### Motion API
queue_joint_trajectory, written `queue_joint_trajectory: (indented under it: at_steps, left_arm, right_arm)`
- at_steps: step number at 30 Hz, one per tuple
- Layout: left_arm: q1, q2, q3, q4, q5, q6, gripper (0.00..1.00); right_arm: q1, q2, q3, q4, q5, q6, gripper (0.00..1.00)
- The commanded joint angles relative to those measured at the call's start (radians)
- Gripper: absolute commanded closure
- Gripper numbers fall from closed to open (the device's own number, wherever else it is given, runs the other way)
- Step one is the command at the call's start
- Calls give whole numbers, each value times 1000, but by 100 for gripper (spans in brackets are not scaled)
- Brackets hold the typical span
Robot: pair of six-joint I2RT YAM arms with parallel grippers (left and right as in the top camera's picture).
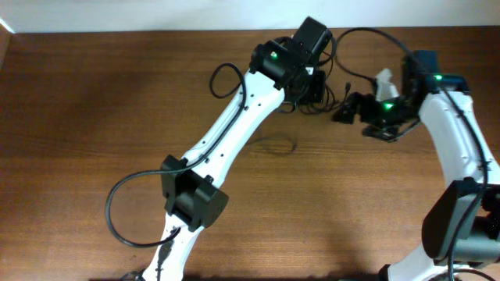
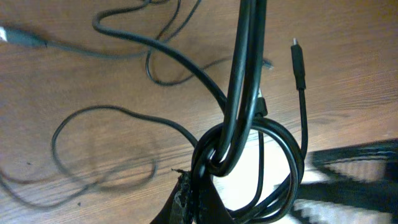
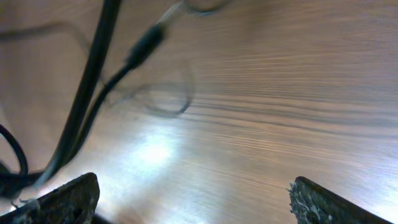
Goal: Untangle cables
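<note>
**Cords bunched between both tools at the table's far side**

Overhead: the cables (image 1: 334,92) form a dark clump at the far middle of the table (image 1: 117,94). They lie between the left tool (image 1: 315,84) and the right tool (image 1: 349,109), which are near each other. Neither tool's opening can be read from here.

Left wrist: a doubled strand (image 2: 245,74) runs top to bottom of the picture into a coil (image 2: 283,155). The coil is pinched between the shut fingertips. The other tool is a blur at right. A free plug (image 2: 298,59) lies just beside the strand, its long axis parallel to it and its tip toward the picture's top. A silvery plug (image 2: 18,36) lies crosswise at upper left, tip toward the left edge.

Right wrist: the fingers (image 3: 62,199) stand wide apart with bare table between, holding nothing. A cord passes the left one. A dark plug (image 3: 146,43) slants above, tip up and right.

The step looks like freeing one cord from the coil. The left tool should keep pinning the coil. The right should take the free plug close behind its head and draw it back along its own axis, slowly. A sideways pull would likely tighten the loop.
</note>
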Motion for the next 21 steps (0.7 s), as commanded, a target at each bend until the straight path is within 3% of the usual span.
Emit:
queue_joint_trajectory:
  at_steps: [1,13,21]
  left_arm:
    - [1,-26,21,-30,10,24,100]
    - [24,-26,21,-95,-64,24,100]
    - [56,-26,21,-111,-62,24,100]
  right_arm:
    - [56,4,-8,26,-55,-33,2]
    - [33,4,-8,99,-273,11,2]
    - [27,4,-8,97,-275,11,2]
